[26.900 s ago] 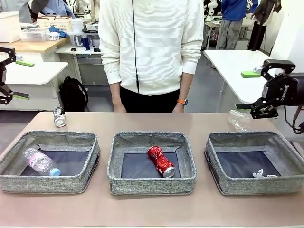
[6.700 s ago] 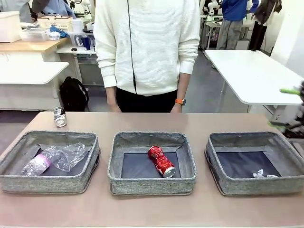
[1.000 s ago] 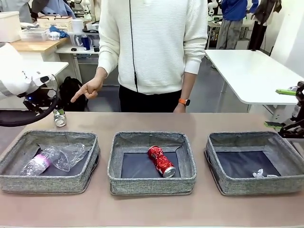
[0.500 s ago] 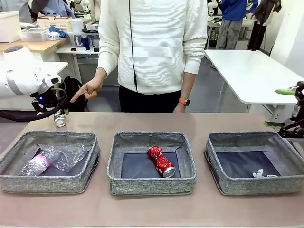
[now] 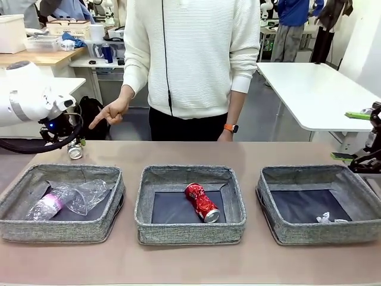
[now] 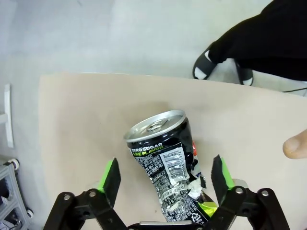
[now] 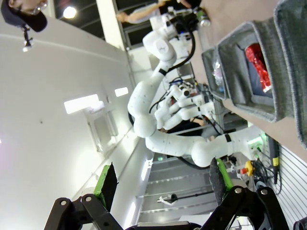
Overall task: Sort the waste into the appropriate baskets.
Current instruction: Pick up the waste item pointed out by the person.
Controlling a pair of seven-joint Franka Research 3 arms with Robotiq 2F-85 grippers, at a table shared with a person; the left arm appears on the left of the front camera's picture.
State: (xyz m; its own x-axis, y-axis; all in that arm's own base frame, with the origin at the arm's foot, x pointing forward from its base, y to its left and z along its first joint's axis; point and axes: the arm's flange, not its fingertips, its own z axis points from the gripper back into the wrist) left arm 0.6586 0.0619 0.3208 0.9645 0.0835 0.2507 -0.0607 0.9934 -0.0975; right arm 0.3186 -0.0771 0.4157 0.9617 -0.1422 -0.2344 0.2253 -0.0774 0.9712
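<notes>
The dented dark drink can (image 6: 165, 165), marked "zero sugar", lay tilted between the left gripper (image 6: 164, 178)'s spread green pads, touching neither. In front of it, the left basket (image 5: 110, 205) held a clear bottle and crumpled clear plastic, the middle basket (image 5: 235, 205) a red can (image 5: 202, 202), the right basket (image 5: 271, 205) a white scrap (image 5: 326, 218).

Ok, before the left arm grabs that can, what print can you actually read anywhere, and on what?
"ZERO SUGAR": on the dark drink can, below its rim.
"LIME FLAVOR": same can, line beneath.
Barcode and fine print on that can: too small.
Red drink can: lettering blurred.
</notes>
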